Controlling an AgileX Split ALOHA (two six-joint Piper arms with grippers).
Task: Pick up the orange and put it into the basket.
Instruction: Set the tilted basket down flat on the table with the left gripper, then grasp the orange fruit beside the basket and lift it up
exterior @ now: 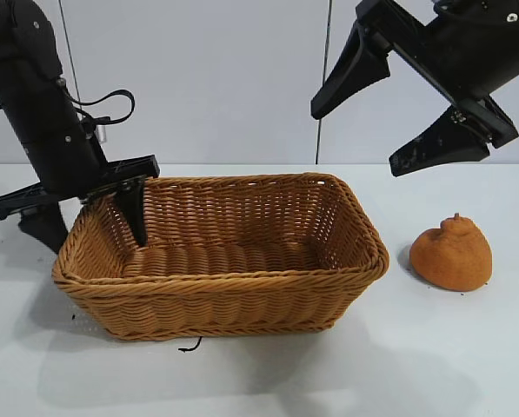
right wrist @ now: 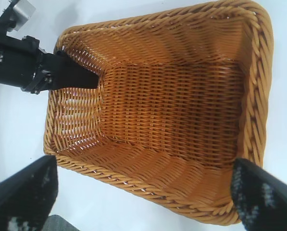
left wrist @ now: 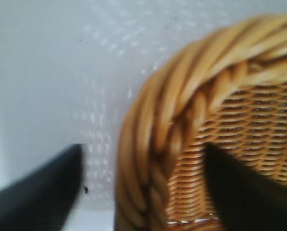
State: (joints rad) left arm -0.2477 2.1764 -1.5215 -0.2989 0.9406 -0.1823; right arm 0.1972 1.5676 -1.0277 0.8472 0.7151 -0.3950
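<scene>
Straddling the basket's [exterior: 220,261] left braided rim, my left tool [exterior: 87,215] stands wide open and holds nothing, one finger inside the wicker wall and the other outside over the white desk [exterior: 468,365]. My right tool [exterior: 396,113], also spread wide and empty, hangs high over the basket's right end with open air beneath. On the desk right of the basket, clear of its rim, the orange [exterior: 451,254] lies below that right tool.
</scene>
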